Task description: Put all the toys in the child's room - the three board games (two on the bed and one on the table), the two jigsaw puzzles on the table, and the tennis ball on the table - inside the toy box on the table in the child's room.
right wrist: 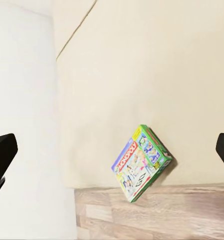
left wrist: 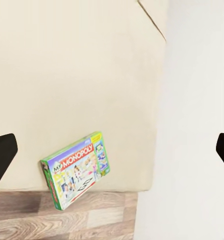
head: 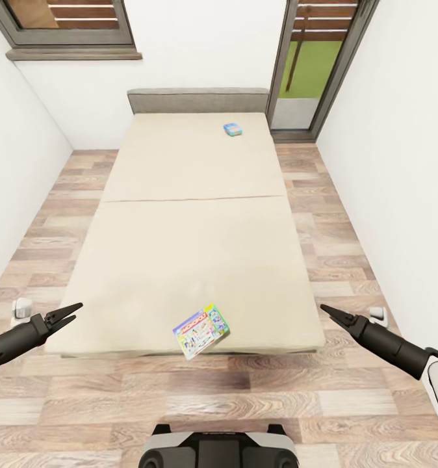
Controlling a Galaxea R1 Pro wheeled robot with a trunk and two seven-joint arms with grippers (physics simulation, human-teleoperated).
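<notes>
Two board games lie on the bed (head: 193, 227). The green-bordered box (head: 201, 330), lettered MONOPOLY, sits flat and skewed at the near edge, one corner reaching just past the mattress rim. The small blue box (head: 232, 129) rests far off near the grey headboard (head: 198, 101), towards the right; its print is too small to read.

The mattress is plain beige, smooth, in two slabs with a seam across. Wood-plank floor runs in open strips along both sides and at the near end.

The left gripper (head: 68, 312) hangs with fingers parted, empty. The right gripper (head: 327, 312) looks narrowed to a point, though its wrist view shows the fingertips apart.
</notes>
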